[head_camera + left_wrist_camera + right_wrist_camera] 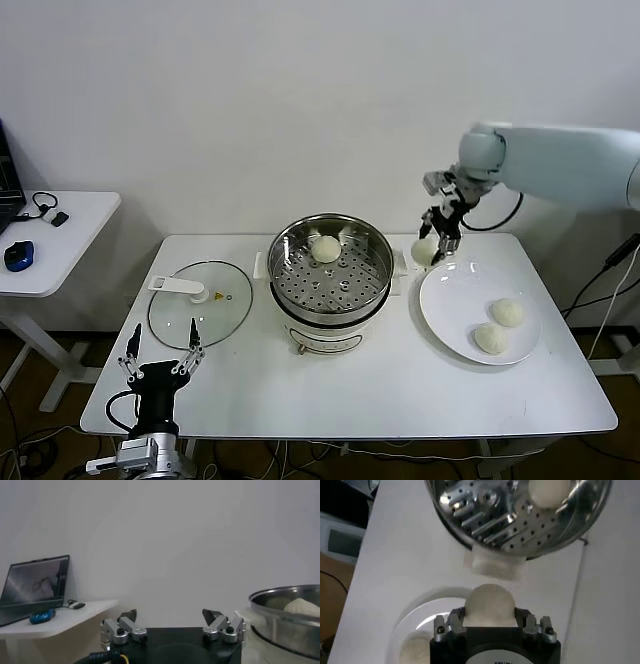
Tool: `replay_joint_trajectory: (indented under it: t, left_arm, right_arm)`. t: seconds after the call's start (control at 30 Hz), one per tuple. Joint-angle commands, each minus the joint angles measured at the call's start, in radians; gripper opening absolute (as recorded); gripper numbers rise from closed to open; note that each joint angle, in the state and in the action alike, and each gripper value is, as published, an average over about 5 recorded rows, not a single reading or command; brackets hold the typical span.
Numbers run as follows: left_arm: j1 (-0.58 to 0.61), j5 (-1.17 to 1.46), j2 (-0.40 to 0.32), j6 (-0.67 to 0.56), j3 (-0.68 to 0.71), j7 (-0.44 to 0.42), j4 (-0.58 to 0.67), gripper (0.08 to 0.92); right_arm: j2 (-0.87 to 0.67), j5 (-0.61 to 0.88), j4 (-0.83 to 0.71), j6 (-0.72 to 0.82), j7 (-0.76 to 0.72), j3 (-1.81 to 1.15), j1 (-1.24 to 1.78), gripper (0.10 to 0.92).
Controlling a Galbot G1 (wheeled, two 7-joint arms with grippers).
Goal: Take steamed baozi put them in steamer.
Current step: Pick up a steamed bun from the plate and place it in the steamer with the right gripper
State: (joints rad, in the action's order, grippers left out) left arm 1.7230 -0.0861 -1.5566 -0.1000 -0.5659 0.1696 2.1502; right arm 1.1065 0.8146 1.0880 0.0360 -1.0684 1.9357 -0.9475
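Observation:
The steel steamer (330,272) stands mid-table on its white base, with one baozi (325,249) on the perforated tray at the back. My right gripper (436,246) is shut on a baozi (424,252) and holds it above the gap between the steamer and the white plate (450,300). In the right wrist view the held baozi (489,605) sits between the fingers, the steamer (520,515) beyond it. Two more baozi (507,312) (490,339) lie on the plate. My left gripper (160,356) is open and idle at the table's front left.
The glass lid (200,302) with a white handle lies flat left of the steamer. A side table (55,240) with a blue mouse stands at far left; a laptop (35,587) shows in the left wrist view. A wall runs behind the table.

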Motion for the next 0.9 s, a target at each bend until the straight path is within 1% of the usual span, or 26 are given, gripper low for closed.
replay_joint_trajectory:
  t: [0.03,0.23,0.53,0.7,0.9]
  left_arm:
    - [0.002,0.0,0.001,0.002,0.006,-0.003,0.013,0.823]
    - [0.001,0.003,0.007,0.002,0.008,-0.005,0.016,0.823]
    - [-0.001,0.012,0.014,0.001,0.007,-0.002,0.017,0.823]
    - [-0.005,0.016,0.015,0.0,0.005,-0.002,0.011,0.823]
    - [-0.009,0.017,0.016,0.001,0.004,-0.002,0.006,0.823]
  right_arm:
    - [0.147,0.144,0.061,0.033,-0.018,0.046,-0.178,0.662]
    - [0.264,0.191,0.03,0.068,-0.001,0.038,-0.15,0.662]
    - [0.406,0.242,-0.03,0.123,0.049,0.003,-0.013,0.662]
    - [0.447,0.248,-0.049,0.137,0.064,-0.006,0.049,0.662]
    - [0.457,0.227,-0.063,0.143,0.074,-0.005,0.108,0.662]
